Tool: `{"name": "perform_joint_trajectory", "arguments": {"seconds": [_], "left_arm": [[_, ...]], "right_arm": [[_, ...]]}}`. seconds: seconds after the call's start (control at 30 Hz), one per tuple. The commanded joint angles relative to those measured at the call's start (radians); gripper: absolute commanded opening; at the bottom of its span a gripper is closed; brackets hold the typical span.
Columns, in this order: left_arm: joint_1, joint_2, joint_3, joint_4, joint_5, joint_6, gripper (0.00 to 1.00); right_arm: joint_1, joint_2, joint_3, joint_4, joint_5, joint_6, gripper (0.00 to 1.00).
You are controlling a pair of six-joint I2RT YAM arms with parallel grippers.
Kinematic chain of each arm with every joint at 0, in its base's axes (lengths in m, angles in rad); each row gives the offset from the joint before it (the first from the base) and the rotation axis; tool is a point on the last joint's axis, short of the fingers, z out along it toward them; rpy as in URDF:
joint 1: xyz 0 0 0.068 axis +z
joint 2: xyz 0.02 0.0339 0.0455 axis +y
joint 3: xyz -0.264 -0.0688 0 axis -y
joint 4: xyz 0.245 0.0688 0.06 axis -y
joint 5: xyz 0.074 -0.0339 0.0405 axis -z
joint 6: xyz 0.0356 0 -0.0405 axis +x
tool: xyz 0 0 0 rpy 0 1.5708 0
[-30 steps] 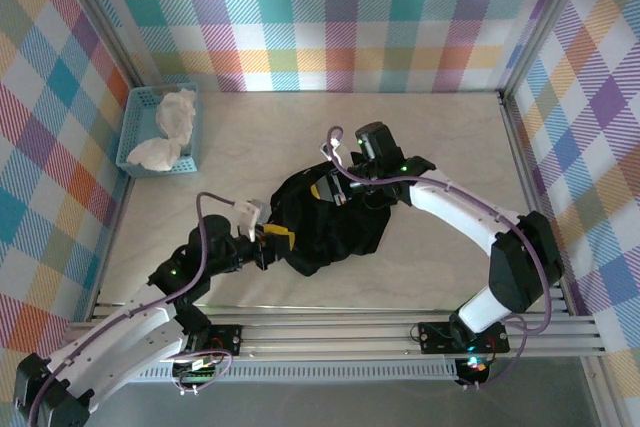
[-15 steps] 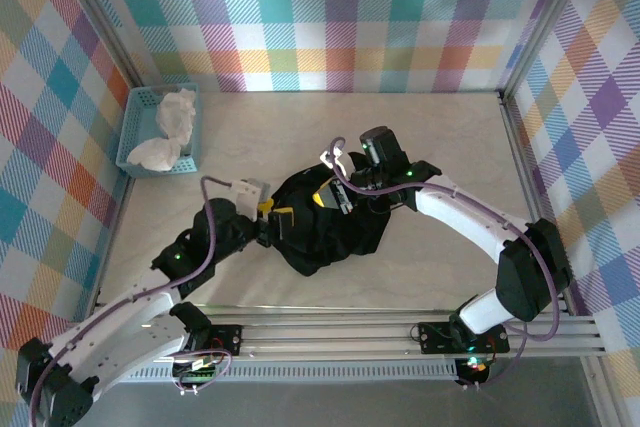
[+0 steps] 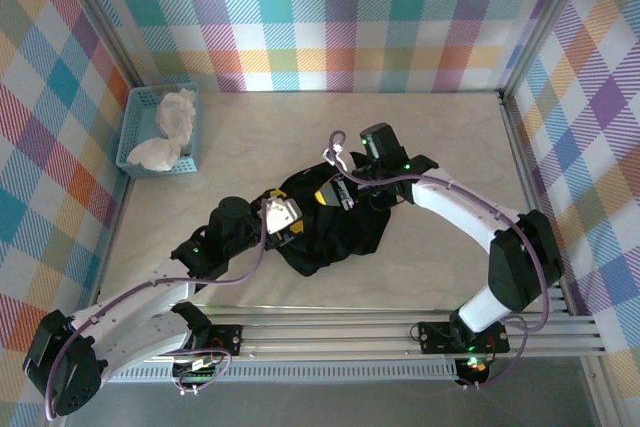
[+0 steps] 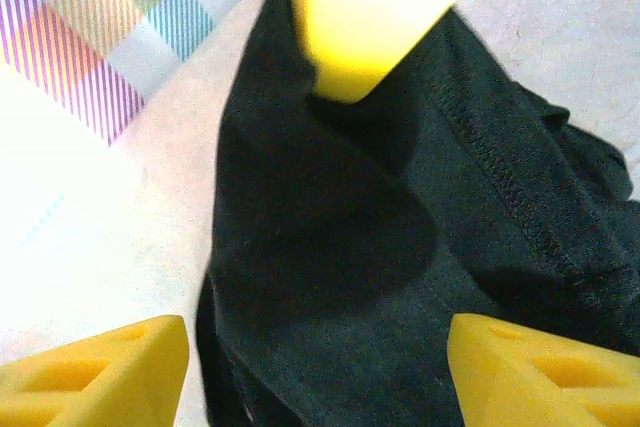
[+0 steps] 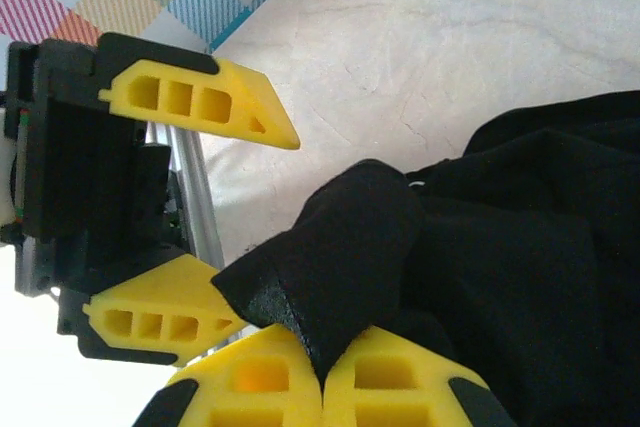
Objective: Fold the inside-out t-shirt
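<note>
The shirt (image 3: 340,237) lies bunched at the middle of the table (image 3: 450,147). The right gripper (image 5: 322,367) is pinched on a fold near the shirt's middle and holds it raised, apparently as a handle for the other arm. The left gripper (image 4: 318,367) faces that fold from the left with jaws spread, probably to grip beside it.

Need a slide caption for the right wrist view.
Right gripper shut on a t-shirt fold, left gripper open beside it.
</note>
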Motion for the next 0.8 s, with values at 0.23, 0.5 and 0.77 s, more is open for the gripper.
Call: {"name": "perform_joint_trajectory", "arguments": {"seconds": [0.23,0.5,0.77], "left_arm": [[-0.006,0.066,0.067,0.082,0.116,0.285,0.61],[-0.008,0.046,0.05,0.12,0.144,0.303,0.53],[-0.006,0.085,0.066,0.132,0.133,0.319,0.38]], "right_arm": [[-0.015,0.033,0.06,-0.032,-0.105,0.002,0.0],[-0.018,0.047,0.072,-0.035,-0.113,0.011,0.0],[-0.018,0.052,0.068,-0.029,-0.119,0.024,0.0]]}}
